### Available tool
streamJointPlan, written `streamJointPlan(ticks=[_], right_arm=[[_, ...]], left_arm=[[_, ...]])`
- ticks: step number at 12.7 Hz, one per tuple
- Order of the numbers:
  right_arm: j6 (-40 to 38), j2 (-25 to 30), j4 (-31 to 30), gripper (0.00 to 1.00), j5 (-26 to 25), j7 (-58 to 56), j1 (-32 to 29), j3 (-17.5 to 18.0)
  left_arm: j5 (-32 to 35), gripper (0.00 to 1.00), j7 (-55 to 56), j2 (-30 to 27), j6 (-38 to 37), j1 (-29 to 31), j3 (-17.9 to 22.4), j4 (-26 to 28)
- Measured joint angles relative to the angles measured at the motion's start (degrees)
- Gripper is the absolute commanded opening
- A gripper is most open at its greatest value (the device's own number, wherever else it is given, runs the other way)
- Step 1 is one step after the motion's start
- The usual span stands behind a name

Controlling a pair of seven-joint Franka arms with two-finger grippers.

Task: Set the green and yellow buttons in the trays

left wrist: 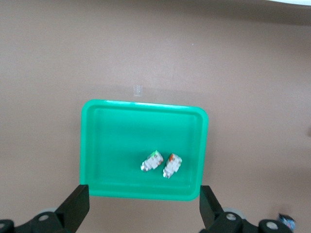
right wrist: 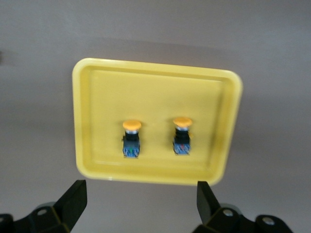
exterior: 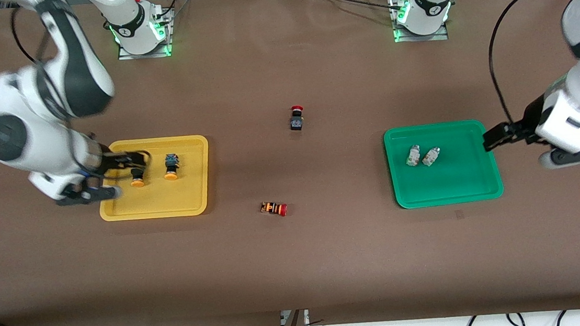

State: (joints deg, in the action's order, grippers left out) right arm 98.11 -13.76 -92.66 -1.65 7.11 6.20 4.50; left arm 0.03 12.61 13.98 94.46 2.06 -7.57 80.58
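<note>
Two dark buttons with orange-yellow caps [exterior: 137, 177] [exterior: 171, 166] lie in the yellow tray [exterior: 187, 193]. They also show in the right wrist view [right wrist: 131, 138] [right wrist: 182, 136] in the tray [right wrist: 97, 97]. Two whitish blocky buttons [exterior: 413, 155] [exterior: 430, 156] lie side by side in the green tray [exterior: 459, 179], and show in the left wrist view [left wrist: 152, 160] [left wrist: 172, 165] in that tray [left wrist: 112, 145]. My right gripper [exterior: 107, 176] [right wrist: 141, 204] is open and empty, raised over the yellow tray's outer edge. My left gripper [exterior: 546, 146] [left wrist: 143, 213] is open and empty, raised beside the green tray.
A black-bodied button with a red cap [exterior: 296, 119] lies mid-table between the trays. An orange-striped button with a red cap [exterior: 274, 208] lies nearer the front camera. Cables hang below the table's front edge.
</note>
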Motion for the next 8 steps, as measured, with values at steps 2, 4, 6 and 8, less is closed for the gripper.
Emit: streamJointPlan(ticks=[2,4,6,8], right_arm=[[-5.3,6.5,0.6,1.0,0.0,-0.2,-0.1,0.0],[-8.5,10.3,0.5,1.0,0.0,-0.4,0.0,0.0],[-10.0,12.4,0.5,1.0,0.0,-0.4,0.0,-1.0],[-10.4,13.9,1.3,1.0,0.0,-0.9,-0.1,-3.0]], left_arm=[[0.0,1.0,-1.4,-5.2,-2.4,-1.5,1.8,2.5],[0.1,1.0,-3.9,-10.7,-0.9,-3.4,4.2,9.4],[0.0,1.0,-5.3,-14.3,0.4,-3.4,5.4,12.6],[0.0,1.0,-5.7,-17.2,-1.7,-3.4,6.4,12.9]])
